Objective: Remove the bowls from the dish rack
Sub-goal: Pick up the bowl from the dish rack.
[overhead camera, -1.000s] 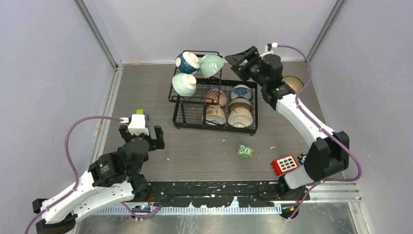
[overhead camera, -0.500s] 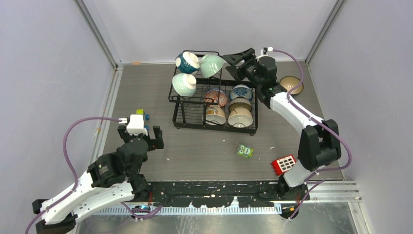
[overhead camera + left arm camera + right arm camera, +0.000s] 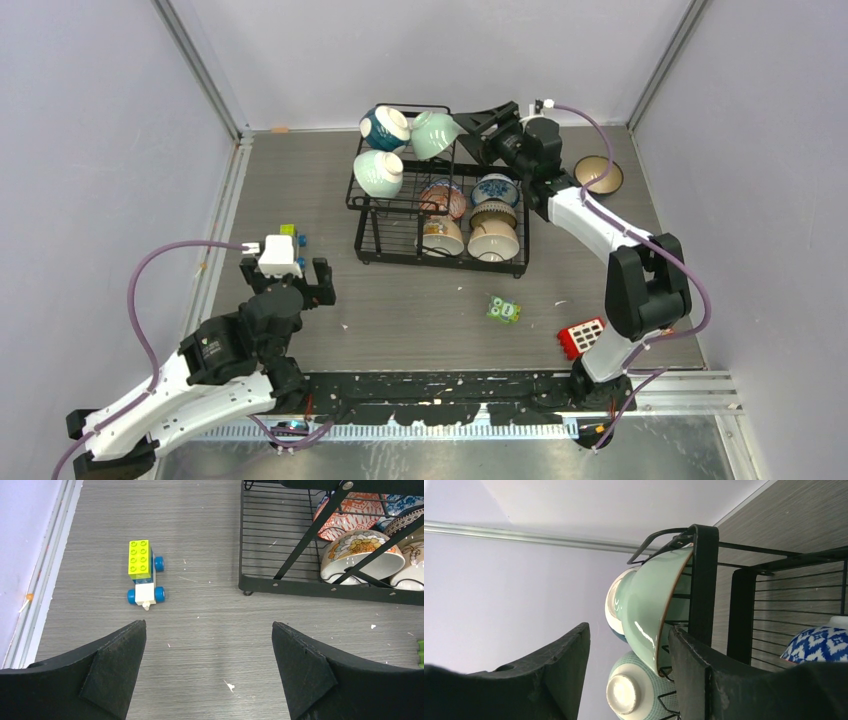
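Note:
The black dish rack (image 3: 400, 240) stands mid-table. Its upper basket holds a dark teal bowl (image 3: 384, 127), a plain mint bowl (image 3: 434, 134) and a patterned mint bowl (image 3: 378, 173). In the lower tray lie a reddish bowl (image 3: 443, 198), a blue-patterned one (image 3: 495, 188) and two cream ones (image 3: 443, 236). My right gripper (image 3: 468, 126) is open at the basket's right end. In the right wrist view the mint bowl (image 3: 651, 605) reaches in between the fingers of the right gripper (image 3: 628, 627), its rim close to the right finger, a gap on the left. My left gripper (image 3: 209, 630) hangs open over bare table.
A dark brown bowl (image 3: 598, 173) sits on the table right of the rack. A block car (image 3: 144, 572) stands left of the rack. A green toy (image 3: 503, 309) and a red block (image 3: 586, 337) lie in front. Walls enclose three sides.
My right gripper has moved left up to the mint bowl and its jaws have narrowed; the brown bowl behind it now shows fully. The left arm has barely moved.

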Robot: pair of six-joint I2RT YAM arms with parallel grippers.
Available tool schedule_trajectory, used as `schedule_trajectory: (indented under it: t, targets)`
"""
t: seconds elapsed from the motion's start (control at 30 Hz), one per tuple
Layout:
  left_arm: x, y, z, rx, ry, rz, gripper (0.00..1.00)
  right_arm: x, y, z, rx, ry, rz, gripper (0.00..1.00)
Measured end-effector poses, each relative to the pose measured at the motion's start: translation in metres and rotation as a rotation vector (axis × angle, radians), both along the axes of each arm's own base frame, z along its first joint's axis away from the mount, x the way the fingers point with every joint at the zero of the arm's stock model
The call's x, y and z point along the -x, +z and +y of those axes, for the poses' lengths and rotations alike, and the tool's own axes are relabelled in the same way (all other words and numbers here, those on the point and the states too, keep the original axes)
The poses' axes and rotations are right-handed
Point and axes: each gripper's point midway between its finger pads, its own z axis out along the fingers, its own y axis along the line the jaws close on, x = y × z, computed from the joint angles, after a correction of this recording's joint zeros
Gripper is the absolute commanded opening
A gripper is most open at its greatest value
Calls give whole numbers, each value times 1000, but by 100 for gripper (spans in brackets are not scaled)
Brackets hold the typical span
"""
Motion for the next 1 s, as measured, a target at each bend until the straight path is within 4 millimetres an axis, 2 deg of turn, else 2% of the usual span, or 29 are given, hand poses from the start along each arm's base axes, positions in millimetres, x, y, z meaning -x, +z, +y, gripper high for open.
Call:
schedule_trajectory:
  t: [0.23, 0.5, 1.0]
  targets:
    - [0, 1, 1, 4, 4, -5, 97, -7, -11, 5, -38, 16, 19, 59]
    - [-1, 1, 3, -4, 15, -7, 96, -6, -7, 9, -76, 41, -1, 53]
    - [-1, 0, 3, -15, 19, -3, 96, -10, -13, 13, -129, 78, -14, 45]
